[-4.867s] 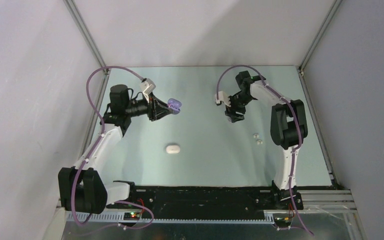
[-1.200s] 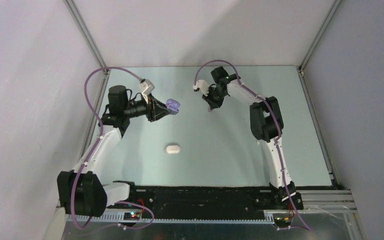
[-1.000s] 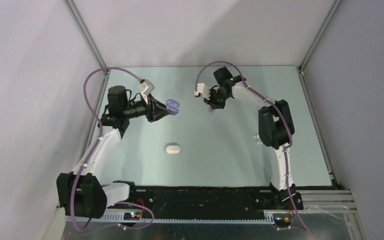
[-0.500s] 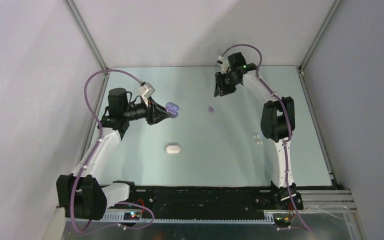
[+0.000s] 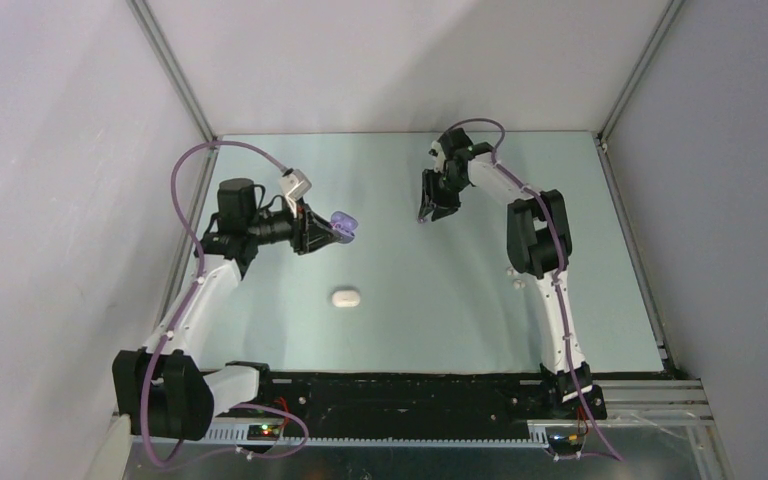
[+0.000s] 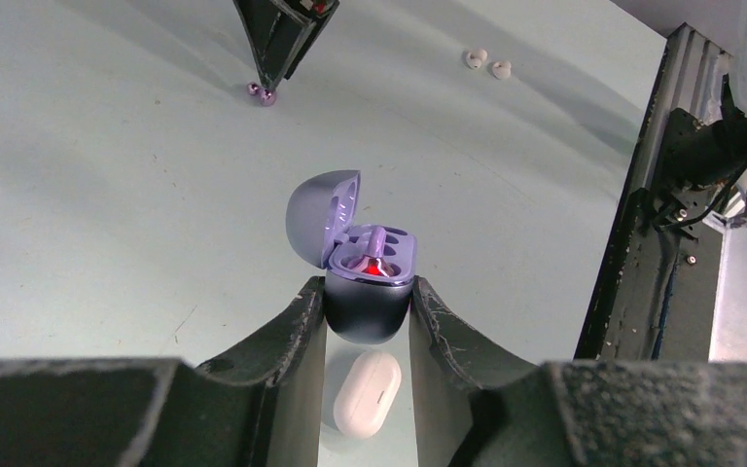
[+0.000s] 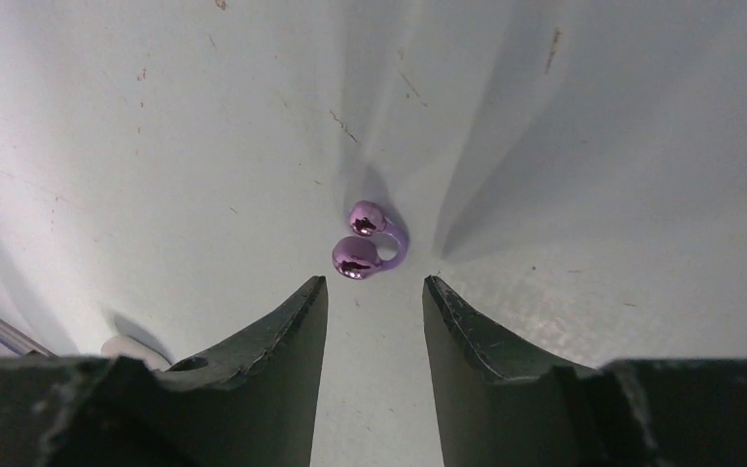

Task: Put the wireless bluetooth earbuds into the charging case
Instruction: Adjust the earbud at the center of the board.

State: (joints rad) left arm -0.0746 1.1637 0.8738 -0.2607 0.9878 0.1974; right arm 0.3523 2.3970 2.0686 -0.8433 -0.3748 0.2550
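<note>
Purple open case (image 6: 366,297) is clamped in left end effector (image 6: 367,292); right end effector (image 7: 374,284) gapes empty near purple earbud (image 7: 365,243).

Left arm (image 5: 195,297), right arm (image 5: 563,325): white links, black joints, looping purple cables (image 5: 175,180), black tapered gripper fingers (image 6: 282,341).

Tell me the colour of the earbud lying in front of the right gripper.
Glossy purple; the earbud shows best in the right wrist view.

Pale mint tabletop (image 5: 410,330) between plain grey-white walls (image 5: 60,150), aluminium struts (image 5: 172,70) in the corners.
</note>
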